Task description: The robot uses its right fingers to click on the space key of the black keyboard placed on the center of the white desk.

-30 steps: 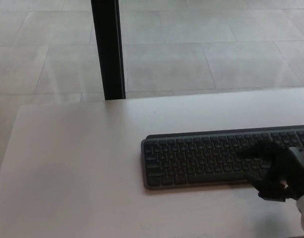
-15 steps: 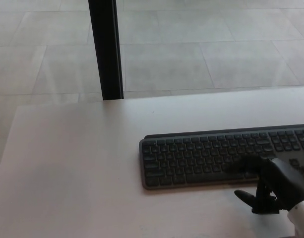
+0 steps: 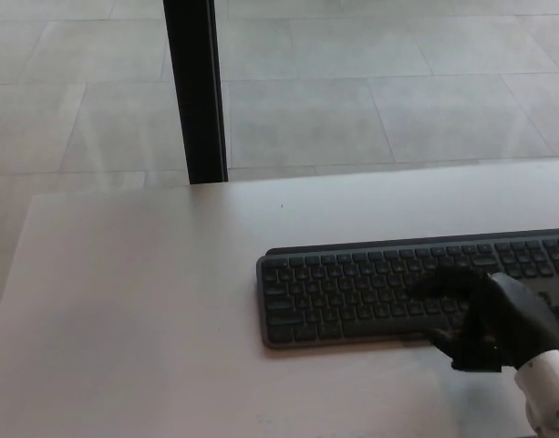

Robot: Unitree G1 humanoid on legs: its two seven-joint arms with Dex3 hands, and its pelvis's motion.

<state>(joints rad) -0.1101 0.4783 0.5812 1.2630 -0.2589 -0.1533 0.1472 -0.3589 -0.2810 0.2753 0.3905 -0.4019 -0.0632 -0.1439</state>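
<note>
**Right robot hand poised over the keyboard's lower rows**

The right robot hand (image 3: 489, 319) came in from the counter's near right corner, its fingers (image 3: 439, 283) spread and gripping nothing, one reaching out over the keys while the thumb hung just off the keyboard's near edge. The black keyboard (image 3: 352, 292) lay flat toward the right side of the white counter (image 3: 142, 301), running off the right edge of view. The pressing step appeared to be in hand; whether a fingertip touched a key could not be told. Next, a finger needed to come down squarely on the space key in the nearest row, then lift clear.
</note>
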